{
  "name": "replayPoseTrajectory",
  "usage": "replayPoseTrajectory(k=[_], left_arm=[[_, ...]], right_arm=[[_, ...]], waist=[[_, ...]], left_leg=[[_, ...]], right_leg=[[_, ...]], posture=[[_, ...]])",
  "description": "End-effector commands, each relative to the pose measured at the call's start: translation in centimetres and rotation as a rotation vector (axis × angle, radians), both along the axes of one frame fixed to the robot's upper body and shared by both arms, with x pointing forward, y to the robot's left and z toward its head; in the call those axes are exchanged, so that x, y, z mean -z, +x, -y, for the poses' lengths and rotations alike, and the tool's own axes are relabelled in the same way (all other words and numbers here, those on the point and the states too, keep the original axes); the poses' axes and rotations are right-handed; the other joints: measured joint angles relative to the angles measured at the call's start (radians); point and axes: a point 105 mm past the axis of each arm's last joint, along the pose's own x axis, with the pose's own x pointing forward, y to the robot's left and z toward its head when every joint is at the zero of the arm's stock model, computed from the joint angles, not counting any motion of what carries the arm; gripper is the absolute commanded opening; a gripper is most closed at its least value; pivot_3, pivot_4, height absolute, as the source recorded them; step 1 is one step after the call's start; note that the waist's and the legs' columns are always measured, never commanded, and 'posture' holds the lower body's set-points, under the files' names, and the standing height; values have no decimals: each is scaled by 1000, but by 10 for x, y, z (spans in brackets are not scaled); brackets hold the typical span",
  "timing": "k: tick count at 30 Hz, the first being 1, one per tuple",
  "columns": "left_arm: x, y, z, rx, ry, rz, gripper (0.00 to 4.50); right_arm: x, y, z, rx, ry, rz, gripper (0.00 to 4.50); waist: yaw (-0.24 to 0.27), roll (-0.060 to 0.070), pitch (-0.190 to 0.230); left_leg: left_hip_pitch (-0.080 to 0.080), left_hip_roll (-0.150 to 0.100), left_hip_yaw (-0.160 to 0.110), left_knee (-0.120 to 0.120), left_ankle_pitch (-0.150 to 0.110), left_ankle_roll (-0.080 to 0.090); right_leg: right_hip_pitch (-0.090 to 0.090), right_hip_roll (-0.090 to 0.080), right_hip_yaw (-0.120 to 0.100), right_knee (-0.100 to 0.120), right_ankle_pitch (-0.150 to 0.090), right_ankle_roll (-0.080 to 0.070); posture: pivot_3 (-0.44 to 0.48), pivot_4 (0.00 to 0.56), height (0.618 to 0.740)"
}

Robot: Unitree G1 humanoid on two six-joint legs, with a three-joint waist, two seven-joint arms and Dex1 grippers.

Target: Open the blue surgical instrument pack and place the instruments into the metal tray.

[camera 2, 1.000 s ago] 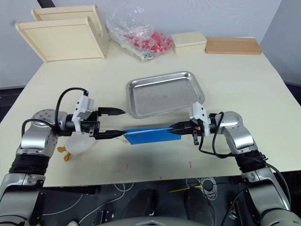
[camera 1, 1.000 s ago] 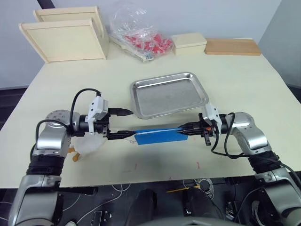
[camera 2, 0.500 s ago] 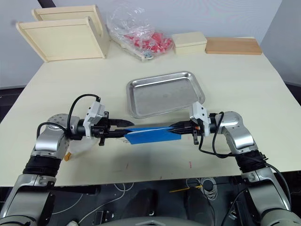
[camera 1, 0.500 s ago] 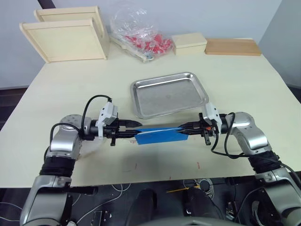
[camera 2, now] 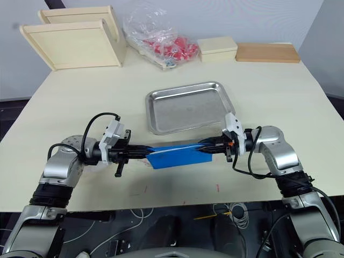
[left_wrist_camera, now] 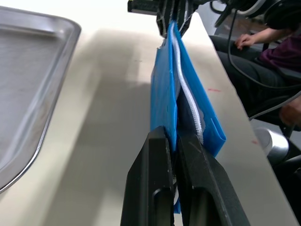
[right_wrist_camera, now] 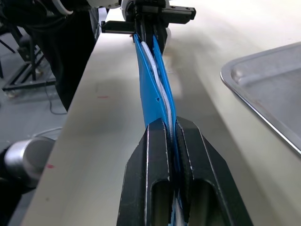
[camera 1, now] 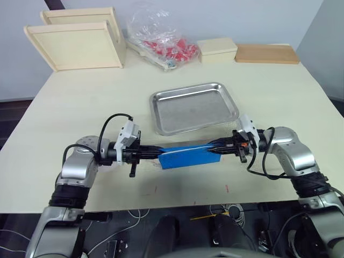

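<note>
- Left wrist view: the blue surgical instrument pack (left_wrist_camera: pixel 165 101) is seen edge-on, its contents hidden; no instruments can be made out.
- One pack is held up on edge between two grippers, just in front of the metal tray (camera 1: pixel 193 107).
- The left gripper (camera 1: pixel 158 153) is pinched on its left end, the right gripper (camera 1: pixel 216 147) on its right end.
- One tray lies on the table (camera 1: pixel 279 91).
- Two wooden framed trays (camera 1: pixel 75 43) and one clear bag (camera 1: pixel 158 37) are seen at the far edge.

Cream table (camera 1: pixel 80 102): metal tray (camera 1: pixel 193 107), wooden frames (camera 1: pixel 75 43), plastic bag (camera 1: pixel 158 37).
</note>
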Motion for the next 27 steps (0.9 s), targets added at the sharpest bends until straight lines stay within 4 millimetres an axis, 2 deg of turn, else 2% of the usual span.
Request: replayPoseTrajectory(k=[1, 4, 6, 7, 11, 14, 18, 21, 22, 27], left_arm=[[-2, -2, 7, 26, -11, 21, 0], [0, -2, 9, 28, -10, 17, 0], [2, -1, 10, 25, -8, 19, 0], [3, 1, 10, 19, -6, 24, 0], [5, 4, 10, 10, -3, 30, 0], [6, 7, 10, 6, -6, 41, 0], [7, 9, 9, 5, -7, 48, 0], [8, 10, 8, 4, -4, 49, 0], [8, 11, 8, 1, -4, 49, 0], [8, 15, 7, -30, -16, 50, 0]], right_arm=[[-14, -6, 4, -21, 21, 20, 2013], [-19, -5, 7, 5, 28, 47, 3211], [-28, -7, 10, 14, 57, 31, 4232], [-34, -8, 11, 15, 76, 26, 4436], [-54, -11, 12, 19, 161, 5, 4436], [-52, -14, 9, 19, 180, -28, 3582], [-32, -15, 6, 39, 124, -62, 1768], [-21, -17, 5, 39, 79, -77, 146], [-17, -19, 6, 33, 67, -81, 28], [-1, -27, 9, 21, 13, -88, 28]], waist=[[0, 0, 0], [1, 0, 0], [2, 0, 0], [3, 0, 0], [4, 0, 0], [3, 0, 0], [4, -1, 0], [3, 0, 0], [3, 0, 0], [4, 0, 0]], left_leg=[[0, 0, 0, 0, 0, 0], [0, 0, 0, 0, 0, 0], [0, 0, 0, 0, 0, 0], [0, 0, 0, 0, 0, 0], [0, 0, -1, 0, 0, 0], [0, 0, -1, 0, 0, 0], [0, -1, 0, 1, 0, 0], [0, -1, 0, 1, 0, 0], [0, -1, 0, 1, 0, 0], [0, -1, 0, 1, 0, 0]], right_leg=[[0, 0, 0, 0, 0, 0], [0, 0, 0, 0, 0, 0], [0, 0, 0, 0, 0, 0], [0, 0, 0, 0, 0, 0], [0, -1, 0, 0, 0, 0], [1, -1, 0, 0, 0, 0], [1, -1, 0, 0, 0, 0], [1, -1, 0, 0, 0, 0], [1, -1, 0, 0, 0, 1], [1, -1, 0, 0, 0, 1]], posture=[[0, 150, 740], [0, 150, 740], [0, 150, 740], [0, 150, 740], [0, 150, 740], [0, 150, 740], [0, 150, 740], [0, 150, 740], [0, 150, 740], [0, 150, 740]])
